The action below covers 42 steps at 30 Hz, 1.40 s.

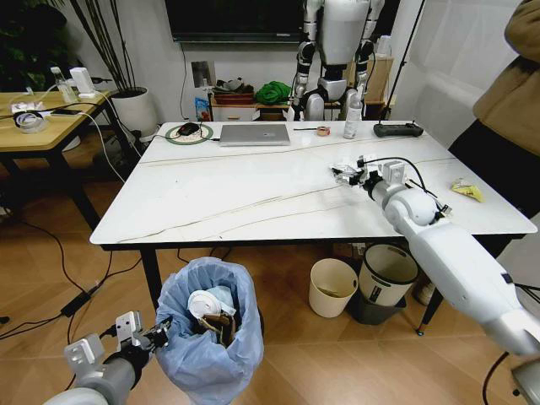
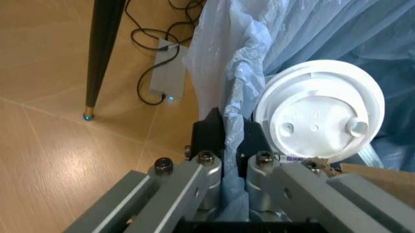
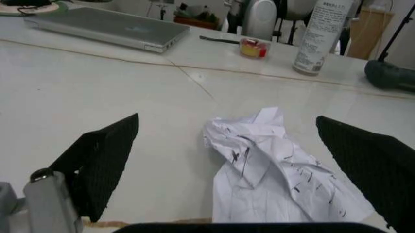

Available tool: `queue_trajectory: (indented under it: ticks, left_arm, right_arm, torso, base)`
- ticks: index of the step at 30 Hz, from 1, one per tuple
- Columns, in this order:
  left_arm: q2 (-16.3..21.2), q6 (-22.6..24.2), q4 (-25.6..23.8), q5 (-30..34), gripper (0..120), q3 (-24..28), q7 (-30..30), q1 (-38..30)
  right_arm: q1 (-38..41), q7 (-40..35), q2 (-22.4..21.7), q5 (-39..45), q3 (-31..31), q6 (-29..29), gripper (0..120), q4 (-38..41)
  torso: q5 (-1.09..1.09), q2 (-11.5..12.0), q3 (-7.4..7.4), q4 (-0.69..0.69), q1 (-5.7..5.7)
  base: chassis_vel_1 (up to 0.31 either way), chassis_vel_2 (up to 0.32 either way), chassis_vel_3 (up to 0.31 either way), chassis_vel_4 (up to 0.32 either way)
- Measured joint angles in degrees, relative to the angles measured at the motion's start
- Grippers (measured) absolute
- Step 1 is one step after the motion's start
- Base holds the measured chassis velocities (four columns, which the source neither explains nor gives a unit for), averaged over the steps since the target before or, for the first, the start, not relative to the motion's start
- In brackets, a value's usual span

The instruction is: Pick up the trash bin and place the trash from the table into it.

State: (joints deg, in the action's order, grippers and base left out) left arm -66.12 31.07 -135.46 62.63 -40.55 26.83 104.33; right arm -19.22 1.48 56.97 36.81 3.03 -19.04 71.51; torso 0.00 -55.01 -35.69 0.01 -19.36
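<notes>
The trash bin, lined with a crinkled light-blue bag, stands low in front of the table. My left gripper is shut on the bag's rim. Inside the bin lie a white cup lid and brown cardboard. On the table's right half, my right gripper is open around a crumpled white paper, its black fingers on either side of it. A yellow wrapper lies near the table's right edge.
At the table's far side are a laptop, a tape roll, a bottle and a black controller. A cream bucket and a grey-and-white bin stand underneath. A person stands at the right.
</notes>
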Motion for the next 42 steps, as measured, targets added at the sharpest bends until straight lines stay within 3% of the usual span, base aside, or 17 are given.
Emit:
queue_trajectory:
  ticks: [12,20,26,29,35,37,42]
  left_arm:
    - [-0.43,-0.22,-0.28,-0.36,0,-0.4,-0.16,0.45]
    - [-0.37,-0.25,-0.22,-0.29,0,-0.28,-0.18,0.14]
    - [-0.3,-0.25,-0.11,-0.27,0,-0.18,-0.19,0.1]
    - [-0.32,-0.25,-0.11,-0.27,0,-0.18,-0.21,0.12]
    - [-0.25,-0.27,0.03,-0.28,0,-0.2,-0.28,0.09]
    - [-0.24,-0.27,0.06,-0.28,0,-0.2,-0.28,0.06]
    - [-0.1,-0.29,0.32,-0.28,0,-0.19,-0.3,-0.28]
  right_arm:
    - [4.07,2.35,3.73,-4.41,1.82,1.71,100,-11.3]
    - [4.09,2.67,4.3,-5.27,1.69,2.27,95,-14.08]
    - [3.98,2.11,4.44,-5.04,1.49,2.35,69,-14.12]
    - [3.99,2.08,4.39,-4.96,1.49,2.34,63,-14.08]
    - [3.69,2.09,4.36,-4.84,1.53,2.31,36,-13.71]
    - [3.65,2.1,4.37,-4.83,1.53,2.3,34,-13.69]
    - [3.44,2.17,4.31,-4.7,1.61,2.27,13,-13.3]
  torso:
    - [0.0,0.0,0.0,-0.01,0.01]
    - [-0.01,-0.01,0.01,-0.02,0.01]
    - [0.0,-0.01,0.01,-0.01,0.01]
    - [0.0,-0.01,0.01,-0.02,0.01]
    - [0.0,-0.01,0.01,-0.02,0.01]
    - [0.0,-0.01,0.01,-0.02,0.01]
    - [0.0,-0.01,0.0,-0.01,0.01]
  base:
    - [0.0,0.0,0.0,0.0]
    - [0.0,0.0,0.0,0.0]
    - [0.0,0.0,0.0,0.0]
    - [0.0,0.0,0.0,0.0]
    - [0.0,0.0,0.0,0.0]
    - [0.0,0.0,0.0,0.0]
    - [0.0,0.0,0.0,0.0]
